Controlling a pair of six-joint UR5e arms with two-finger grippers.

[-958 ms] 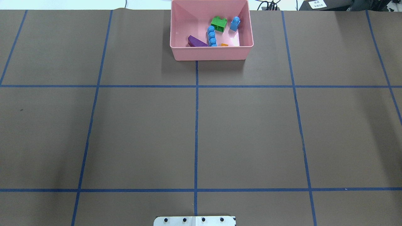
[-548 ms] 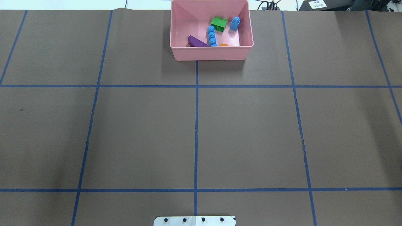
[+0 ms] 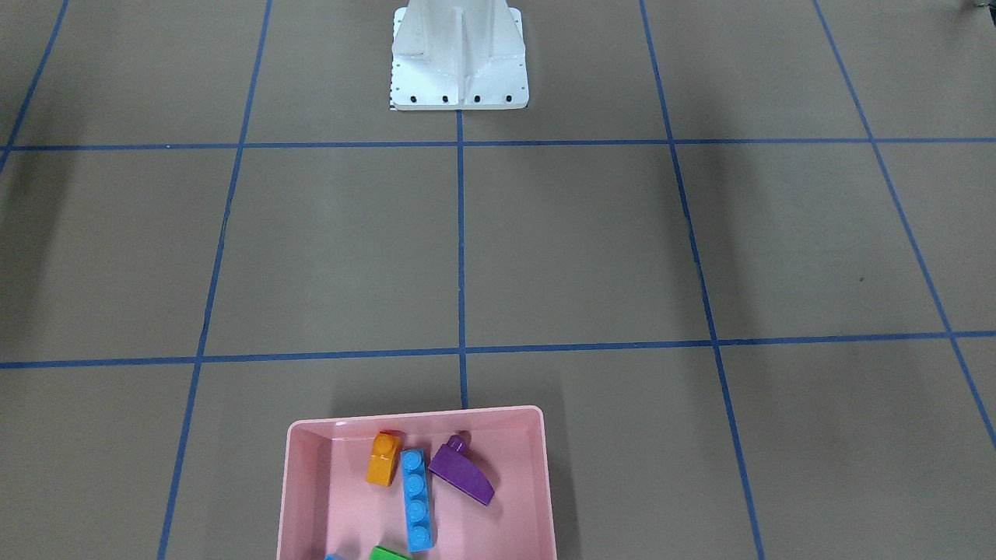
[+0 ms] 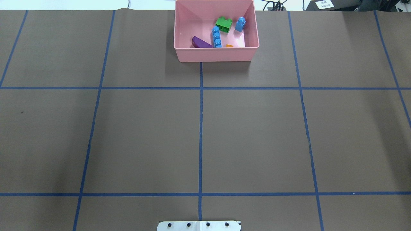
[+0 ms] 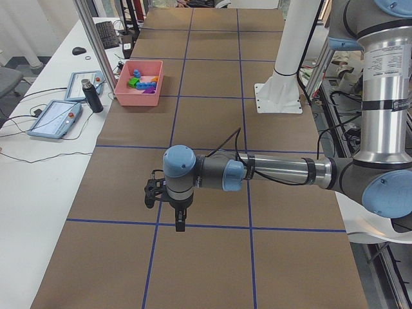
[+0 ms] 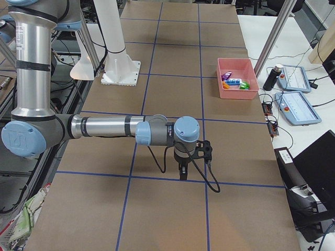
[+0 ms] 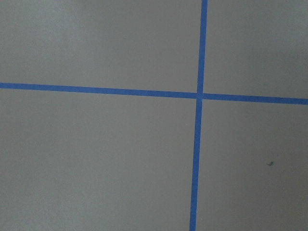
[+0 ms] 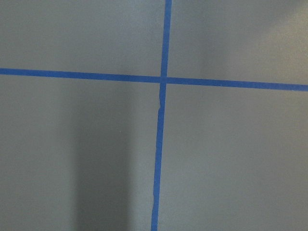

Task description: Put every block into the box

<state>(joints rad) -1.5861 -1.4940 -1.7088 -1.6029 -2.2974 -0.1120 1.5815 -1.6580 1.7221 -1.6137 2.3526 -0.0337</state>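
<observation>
The pink box [image 4: 215,54] stands at the table's far middle. Inside it lie the green block [image 4: 223,24], the blue one-stud cube [image 4: 240,24], the long blue bar [image 4: 217,37], the purple wedge [image 4: 201,42] and the orange block [image 4: 229,46]. The front-facing view shows the box [image 3: 299,482] with the orange block [image 3: 384,459], the bar [image 3: 416,499] and the wedge [image 3: 464,474]. My left gripper [image 5: 181,222] and right gripper [image 6: 182,175] show only in the side views, above bare table far from the box. I cannot tell whether they are open or shut.
The white pedestal base [image 3: 459,62] stands at the robot's side of the table. A black bottle [image 5: 90,96] and two control pendants [image 5: 55,119] lie on the white bench beyond the box. Blue tape lines grid the brown table.
</observation>
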